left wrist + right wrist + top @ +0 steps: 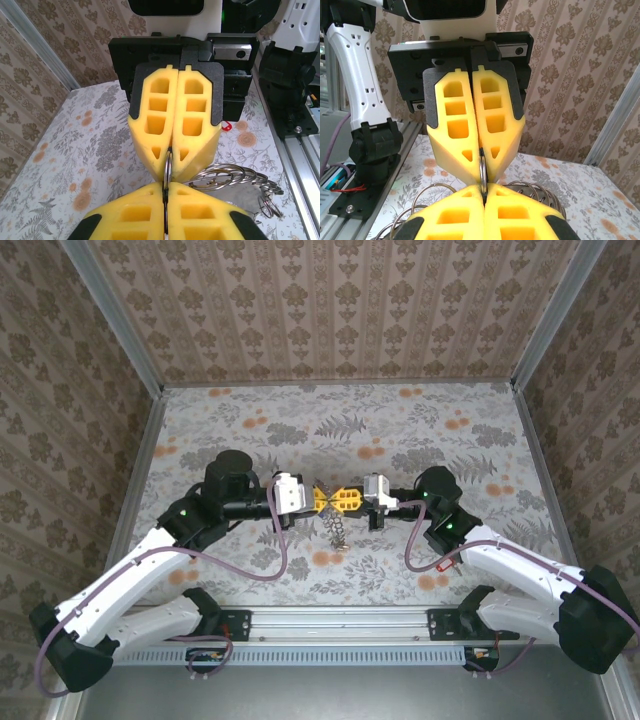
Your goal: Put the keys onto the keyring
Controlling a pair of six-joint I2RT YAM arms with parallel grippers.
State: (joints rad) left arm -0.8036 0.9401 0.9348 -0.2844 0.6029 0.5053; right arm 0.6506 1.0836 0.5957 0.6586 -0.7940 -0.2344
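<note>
My two grippers meet tip to tip over the middle of the table, the left gripper (323, 500) facing the right gripper (347, 502). Both are shut on the same thin silver ring of the keyring (168, 167), which stands edge-on between their yellow fingertips. In the left wrist view my left gripper (166, 189) pinches the ring's near side; in the right wrist view my right gripper (483, 188) pinches the ring (482, 167) from the opposite side. More silver rings (225, 175) and grey metal bits (338, 528) hang from it. A small red bit (226, 126), like a key's tag head, lies on the cloth behind the right fingers.
A flowered cloth (420, 430) covers the table, with patterned walls on three sides. An aluminium rail (340, 625) runs along the near edge and carries both arm bases. The left arm's white link (360, 75) stands well away from the grippers.
</note>
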